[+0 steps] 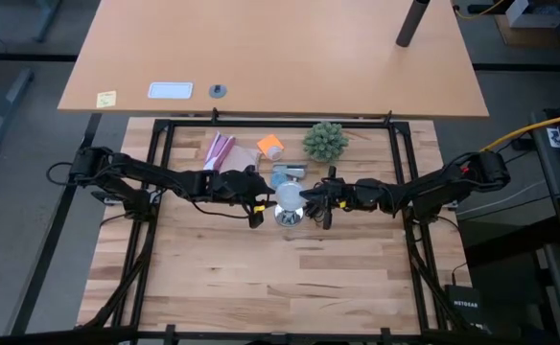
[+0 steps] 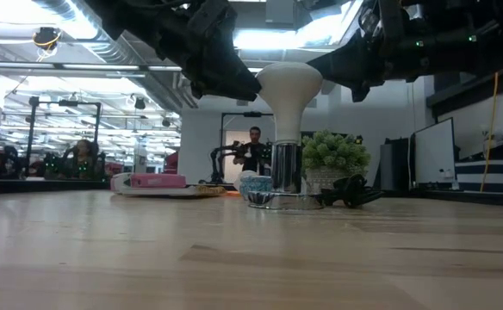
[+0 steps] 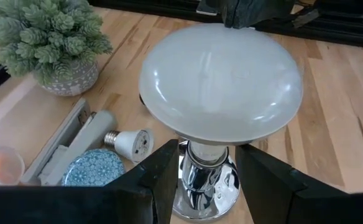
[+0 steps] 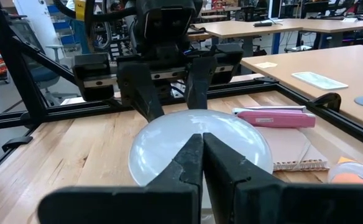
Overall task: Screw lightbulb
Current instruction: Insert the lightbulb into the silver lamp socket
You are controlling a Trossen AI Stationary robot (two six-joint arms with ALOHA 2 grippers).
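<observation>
Wooden table [image 1: 261, 278] | lightbulb [image 3: 220, 78] hides socket top – left gripper [image 3: 200, 165] straddles

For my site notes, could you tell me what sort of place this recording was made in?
Most likely a robotics lab or workshop: a framed wooden table under two robot arms, rows of desks behind, and a person among equipment under open ceiling ducts.
</observation>
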